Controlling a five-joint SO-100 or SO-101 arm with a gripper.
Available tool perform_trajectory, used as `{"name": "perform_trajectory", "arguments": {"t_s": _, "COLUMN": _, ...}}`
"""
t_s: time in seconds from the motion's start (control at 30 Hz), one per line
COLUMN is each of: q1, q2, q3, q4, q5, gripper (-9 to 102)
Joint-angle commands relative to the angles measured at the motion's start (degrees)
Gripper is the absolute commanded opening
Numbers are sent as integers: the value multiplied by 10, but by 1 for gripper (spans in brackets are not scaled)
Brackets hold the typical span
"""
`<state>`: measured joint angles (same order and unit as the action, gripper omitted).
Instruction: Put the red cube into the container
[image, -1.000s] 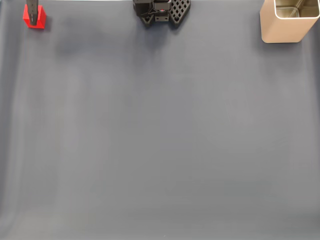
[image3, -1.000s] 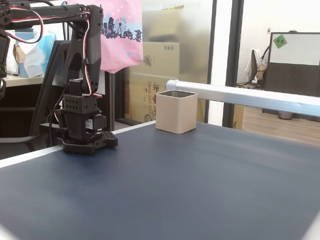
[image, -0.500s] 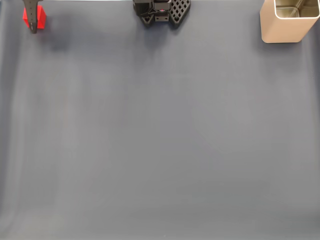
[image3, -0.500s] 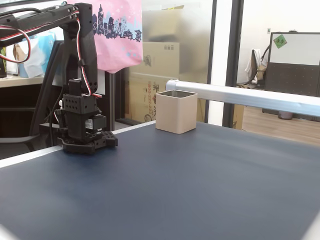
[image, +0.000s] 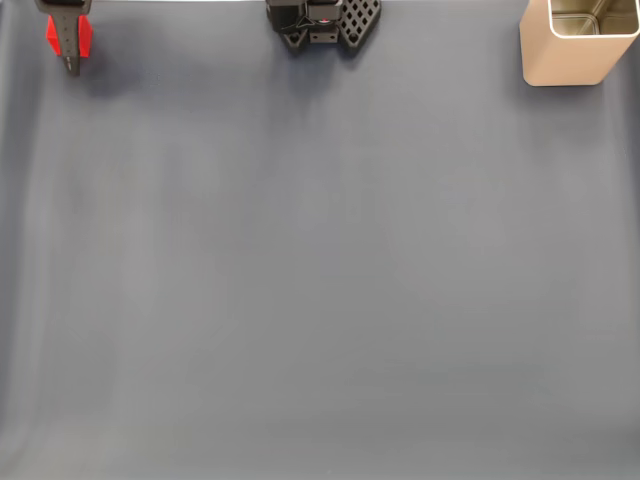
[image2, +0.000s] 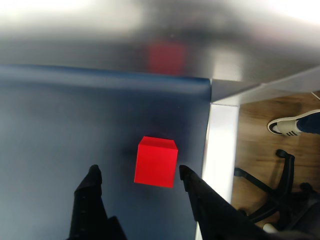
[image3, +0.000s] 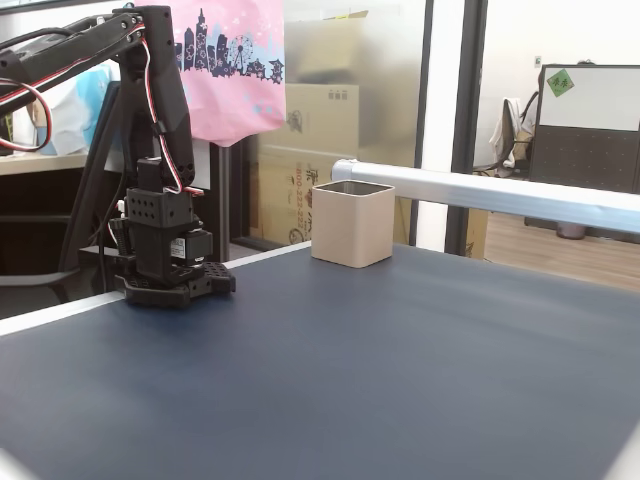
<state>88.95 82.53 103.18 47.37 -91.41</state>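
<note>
While the tool (image2: 136, 172) gapes, the red cube (image2: 156, 161) sits between its fingertips.

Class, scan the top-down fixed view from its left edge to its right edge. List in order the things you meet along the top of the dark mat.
red cube with the gripper over it → black robot base → beige container
</note>
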Motion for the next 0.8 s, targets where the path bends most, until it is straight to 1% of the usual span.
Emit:
{"name": "perform_trajectory", "arguments": {"t_s": 0.0, "q1": 3, "q2": 2, "q3": -17, "q4": -14, "q5": 3, "gripper": 36}}
{"name": "perform_trajectory", "arguments": {"t_s": 0.43, "q1": 2, "q2": -15, "q3": -18, "q4": -28, "q5": 9, "gripper": 35}}
{"name": "perform_trajectory", "arguments": {"t_s": 0.57, "q1": 2, "q2": -16, "q3": -18, "q4": -28, "q5": 9, "gripper": 32}}
{"name": "perform_trajectory", "arguments": {"t_s": 0.77, "q1": 3, "q2": -15, "q3": -22, "q4": -32, "q5": 23, "gripper": 23}}
